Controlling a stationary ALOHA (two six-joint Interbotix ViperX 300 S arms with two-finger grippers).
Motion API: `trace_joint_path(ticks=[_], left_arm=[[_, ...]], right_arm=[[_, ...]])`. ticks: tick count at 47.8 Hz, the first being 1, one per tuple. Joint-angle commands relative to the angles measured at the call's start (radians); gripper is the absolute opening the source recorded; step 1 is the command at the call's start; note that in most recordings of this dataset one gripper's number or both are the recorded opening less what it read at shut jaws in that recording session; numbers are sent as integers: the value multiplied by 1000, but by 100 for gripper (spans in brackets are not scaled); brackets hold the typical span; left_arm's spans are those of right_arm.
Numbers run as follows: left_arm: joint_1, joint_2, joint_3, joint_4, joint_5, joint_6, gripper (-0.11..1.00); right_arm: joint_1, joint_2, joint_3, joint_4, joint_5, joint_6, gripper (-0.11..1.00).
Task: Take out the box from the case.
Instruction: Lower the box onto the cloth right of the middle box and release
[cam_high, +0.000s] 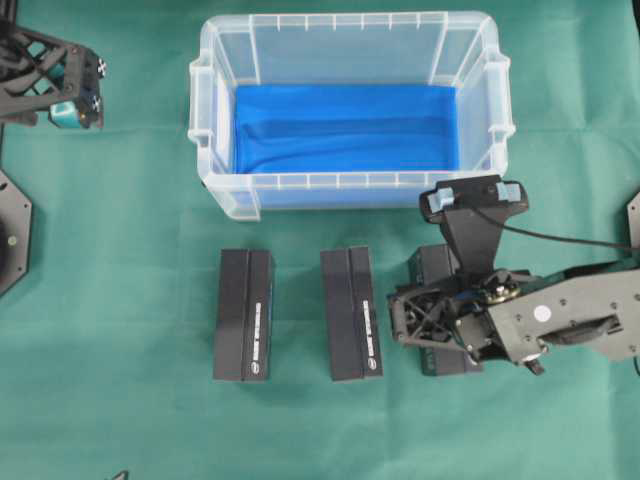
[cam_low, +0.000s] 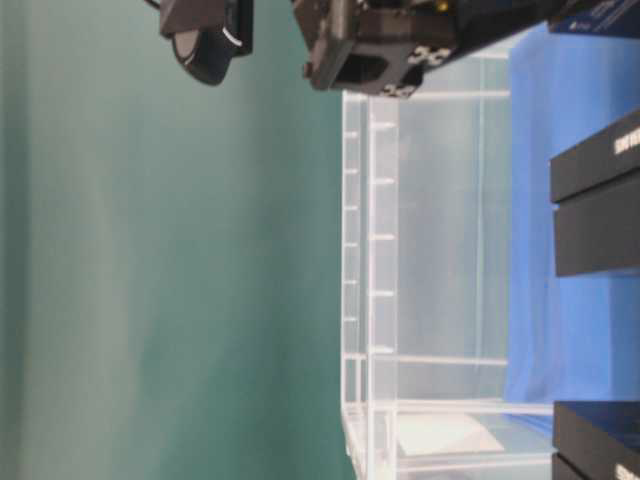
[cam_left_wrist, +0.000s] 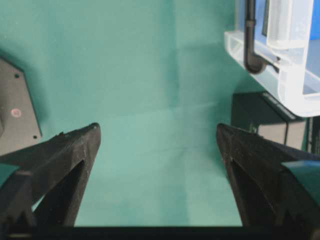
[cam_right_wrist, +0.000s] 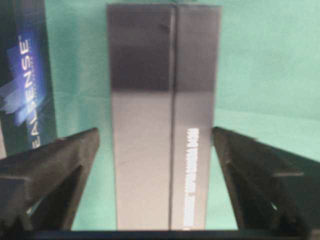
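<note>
1. The case (cam_high: 350, 45) stands at the far side of the green table (cam_high: 120, 300), holding only its blue lining (cam_high: 345, 130).
2. Three dark boxes lie in a row near it, outside: the left box (cam_high: 244, 314), the middle box (cam_high: 351, 313), and the right box (cam_high: 436, 268), mostly hidden under my right arm.
3. My right claw (cam_right_wrist: 156, 165) hangs open astride the right box, fingers clear of its sides.
4. My left claw (cam_left_wrist: 157, 150) is open over bare cloth at the far left.
</note>
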Motion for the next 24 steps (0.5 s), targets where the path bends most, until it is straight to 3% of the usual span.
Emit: trace_joint_path(ticks=[1,24], left_arm=[[0,-9,-9,-2,-3,2,97],[0,-9,-11,-2,-5,2,97]], right_arm=[[0,-31,-12,-5,5,0,95],[-14,-77,-66,-5,38,-3,93]])
